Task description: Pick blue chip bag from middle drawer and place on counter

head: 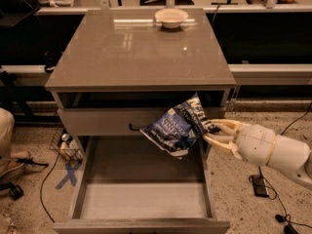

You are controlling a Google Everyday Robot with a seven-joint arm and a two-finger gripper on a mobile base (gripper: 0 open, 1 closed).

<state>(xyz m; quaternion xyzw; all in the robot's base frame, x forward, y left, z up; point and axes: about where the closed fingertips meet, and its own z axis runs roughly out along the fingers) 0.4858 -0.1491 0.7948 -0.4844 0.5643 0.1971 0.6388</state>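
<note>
You've got the counter [136, 52] on top, with a bowl [171, 17] at its back edge, right of centre. Below the counter sits the shallow drawer front [97, 122], pushed in. Under that, the middle drawer [141, 199] is pulled out toward you. The chip bag [176, 126] hangs tilted over the drawer's back right, in front of the shallow drawer front. The gripper [210, 131] is just right of the bag, pinching its right edge. The arm [273, 152] reaches in from the right of the cabinet.
</note>
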